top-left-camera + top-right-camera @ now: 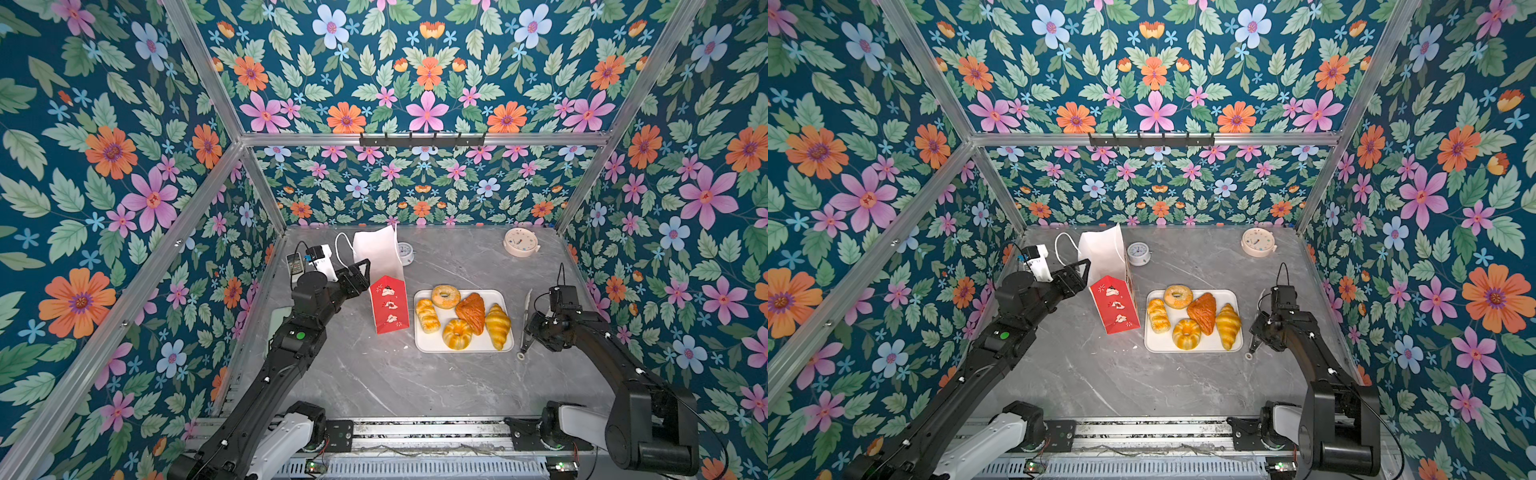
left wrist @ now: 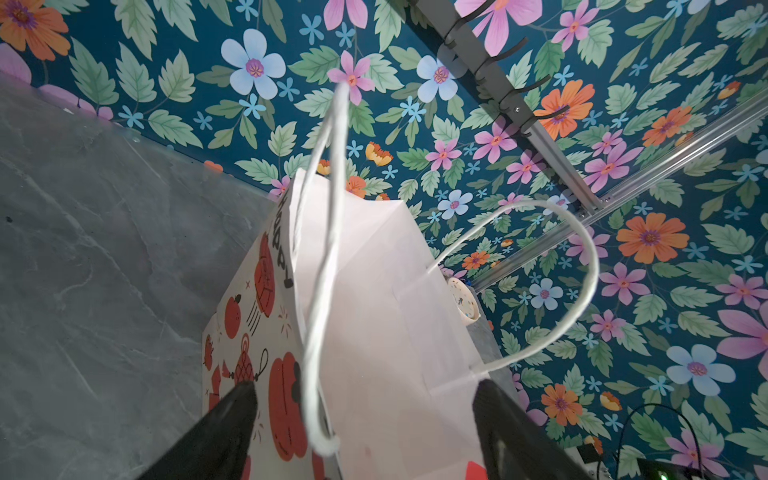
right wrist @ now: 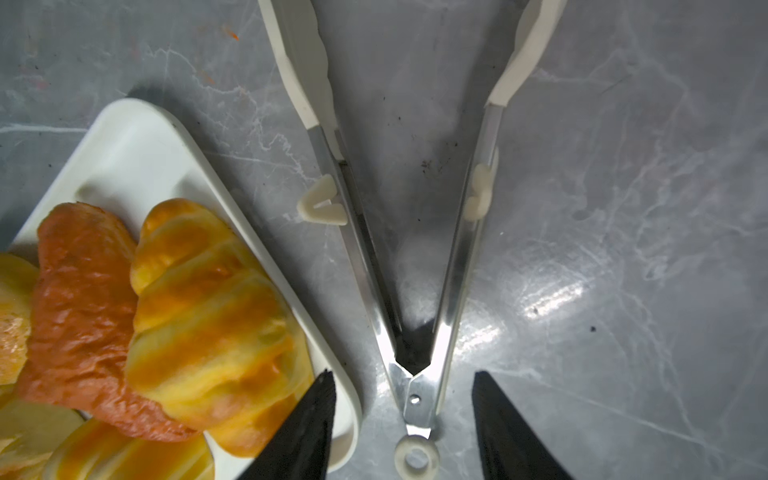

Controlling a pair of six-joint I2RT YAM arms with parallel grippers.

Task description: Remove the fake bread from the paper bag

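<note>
Paper bag: The paper bag [image 1: 388,309] stood on the grey worktop [image 1: 374,382], left of the middle in both top views. It leaned a little and was red below and white on top.
Left end effector: The left end effector [image 2: 365,388] had its two black fingers spread wide, one on each side of the bag's upper part. I could not tell if they touched the paper.
Handles: Two white cord handles [image 2: 328,249] looped out from the bag's mouth, past the fingers.
Fake bread: All five pieces of fake bread [image 1: 1202,311] lay on a white tray [image 1: 422,345] just right of the bag, well apart from the left end effector.
Pieces: The twist loaf [image 1: 428,316] was at the tray's left and the ring bagel [image 1: 445,296] at the top. The brown pastry [image 1: 471,312] was in the middle, the round bun [image 1: 457,333] at the bottom and the croissant [image 1: 498,326] at the right.
Right end effector: The right end effector [image 3: 403,374] was spread and held nothing. It hung right of the tray, close to the croissant.
Tongs: The tongs [image 3: 417,395] lay open on the worktop beside the tray, their hinge between the right fingers but not touching them.
</note>
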